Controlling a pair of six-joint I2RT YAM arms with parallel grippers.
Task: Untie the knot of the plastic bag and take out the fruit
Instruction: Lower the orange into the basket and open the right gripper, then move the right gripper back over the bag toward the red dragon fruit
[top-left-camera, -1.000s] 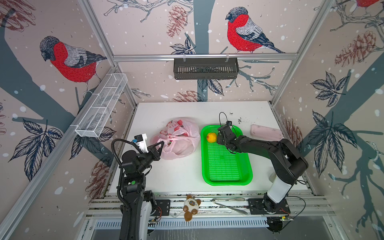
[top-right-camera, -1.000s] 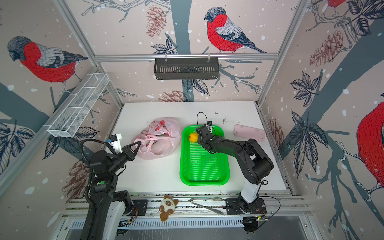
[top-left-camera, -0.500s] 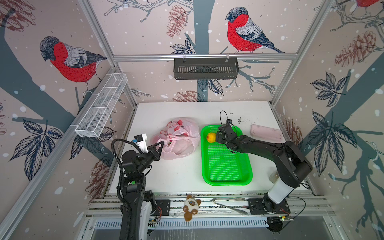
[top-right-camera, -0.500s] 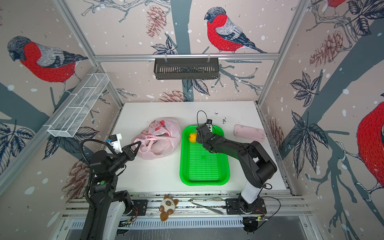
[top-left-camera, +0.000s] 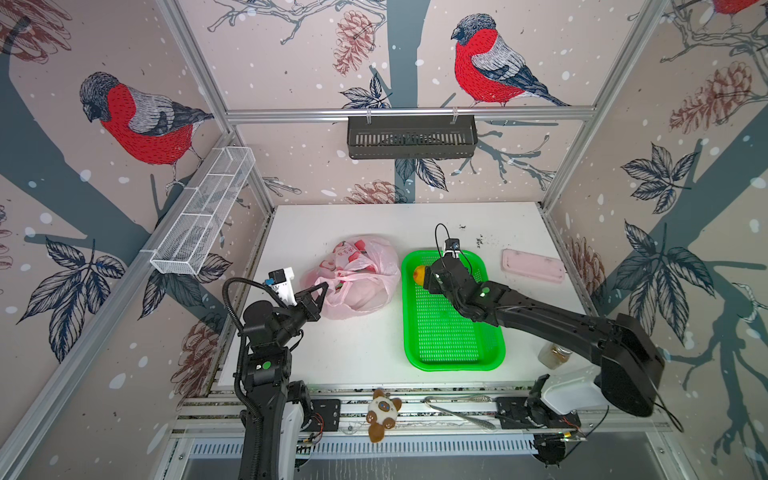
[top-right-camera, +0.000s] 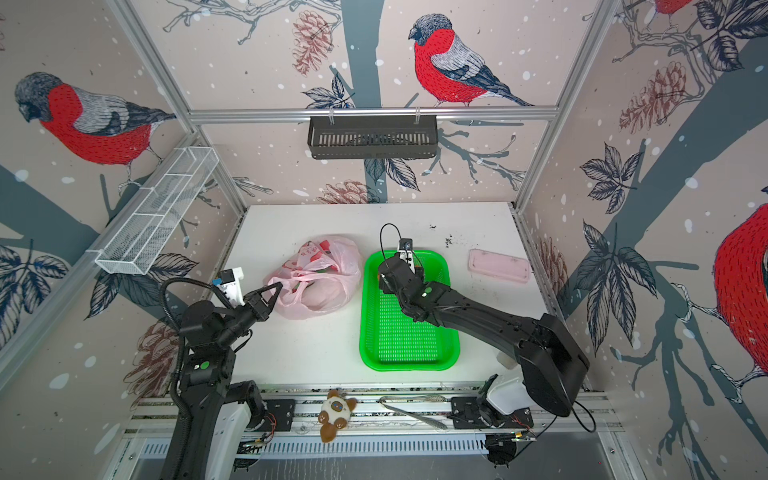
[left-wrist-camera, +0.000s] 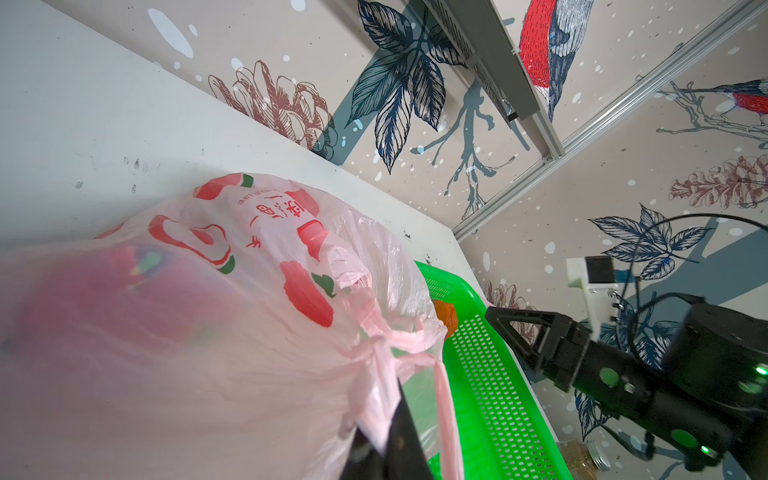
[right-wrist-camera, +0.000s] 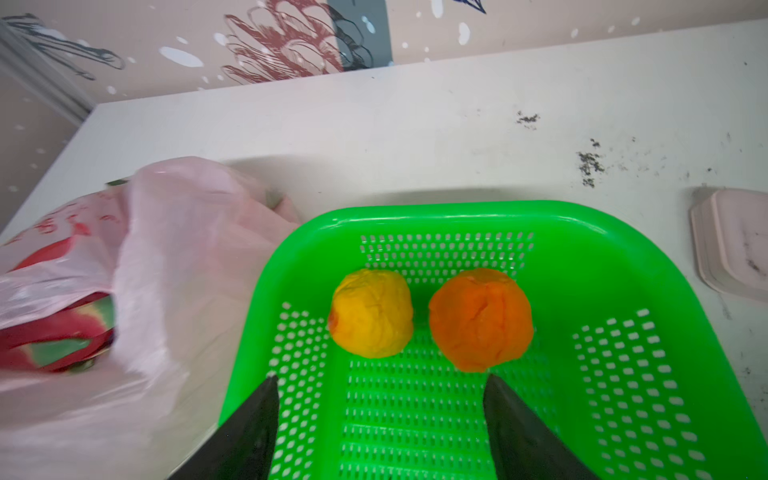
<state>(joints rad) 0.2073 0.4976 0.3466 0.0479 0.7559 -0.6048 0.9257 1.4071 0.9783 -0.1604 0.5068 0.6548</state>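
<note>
Plastic bag (top-left-camera: 357, 282), thin translucent pale pink with red prints, slumps on the white table (top-left-camera: 365, 353) just beside the green perforated plastic tray (top-left-camera: 453, 366). On its near side the left gripper (top-left-camera: 323, 286) is pinched tight on a twisted pink handle strip (left-wrist-camera: 376, 374); holding that strip taut and raised should keep the mouth wide. Over the tray, the right gripper (right-wrist-camera: 380, 377) hangs with fingers spread, holding nothing. It should reach next for the magenta dragon fruit (right-wrist-camera: 62, 332) inside the bag, steering clear of the yellow ball (right-wrist-camera: 372, 313) and orange ball (right-wrist-camera: 480, 318) lying in the tray.

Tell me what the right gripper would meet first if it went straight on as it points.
Probably the yellow ball in the green basket; the open right gripper points at it, the orange ball just beside.
</note>
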